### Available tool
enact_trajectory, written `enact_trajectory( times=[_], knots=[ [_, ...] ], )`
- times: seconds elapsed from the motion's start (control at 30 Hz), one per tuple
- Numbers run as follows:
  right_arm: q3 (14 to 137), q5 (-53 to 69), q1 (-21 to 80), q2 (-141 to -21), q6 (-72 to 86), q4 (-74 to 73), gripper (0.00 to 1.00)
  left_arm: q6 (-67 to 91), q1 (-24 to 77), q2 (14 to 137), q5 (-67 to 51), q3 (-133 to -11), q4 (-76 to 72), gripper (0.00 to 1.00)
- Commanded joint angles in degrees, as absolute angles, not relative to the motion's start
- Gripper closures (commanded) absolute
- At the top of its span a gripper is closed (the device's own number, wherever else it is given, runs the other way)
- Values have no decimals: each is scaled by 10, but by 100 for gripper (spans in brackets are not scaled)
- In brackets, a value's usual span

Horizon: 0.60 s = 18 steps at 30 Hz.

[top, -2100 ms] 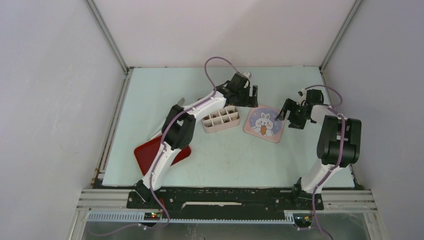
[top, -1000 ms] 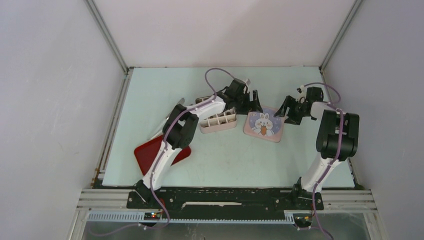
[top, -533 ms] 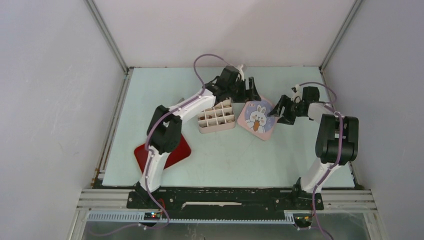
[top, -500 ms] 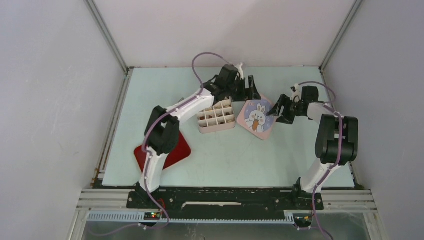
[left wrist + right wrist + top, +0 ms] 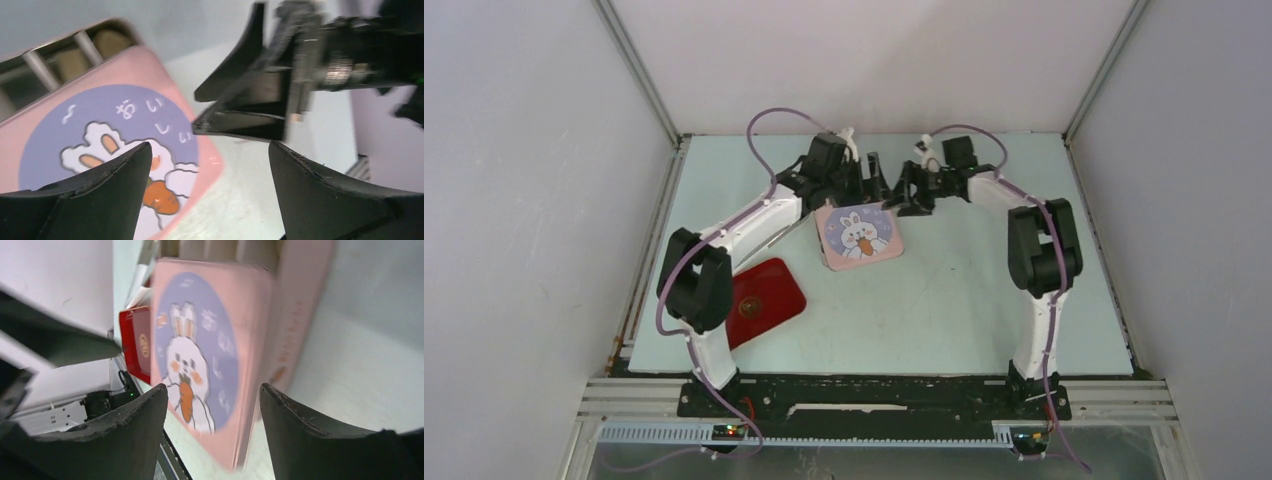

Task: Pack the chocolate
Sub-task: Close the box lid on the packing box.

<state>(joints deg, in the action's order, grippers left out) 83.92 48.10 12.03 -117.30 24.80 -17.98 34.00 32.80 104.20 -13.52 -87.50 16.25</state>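
Note:
Chocolate pieces show in the box in the left wrist view. A pink lid with a bunny picture (image 5: 859, 232) lies over the beige divided box, slightly offset. Some of the box's dividers (image 5: 50, 55) stay uncovered at its far edge. My left gripper (image 5: 874, 185) is open and empty just behind the lid's far edge. In the left wrist view the left gripper (image 5: 208, 147) hovers over the lid's corner (image 5: 100, 145). My right gripper (image 5: 907, 200) is open and empty at the lid's far right corner. In the right wrist view the right gripper (image 5: 212, 387) faces the lid (image 5: 200, 340) and the box's side (image 5: 300, 315).
A red tray (image 5: 764, 300) with a round gold emblem (image 5: 144, 346) lies on the table at the near left, beside the left arm. The enclosure walls stand close on the left, back and right.
Both grippers moved left. The pink lid went from the table right of the box to on top of it. The box slid left and the red tray is now less covered by the left arm.

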Motion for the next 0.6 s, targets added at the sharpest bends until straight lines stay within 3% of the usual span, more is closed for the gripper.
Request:
enact_trajectory(
  times=[0.0,0.37,0.57],
  knots=[
    [921,523,158,-1208,260,-188,30,280,281,1038,-103,-849,193,10],
    [943,512,154,-1210,231,-207,28,153,244,943,-20,-773,196,5],
    [933,471,112,-1160,193,-234,25,170,225,896,34,-726,201,0]
  ],
)
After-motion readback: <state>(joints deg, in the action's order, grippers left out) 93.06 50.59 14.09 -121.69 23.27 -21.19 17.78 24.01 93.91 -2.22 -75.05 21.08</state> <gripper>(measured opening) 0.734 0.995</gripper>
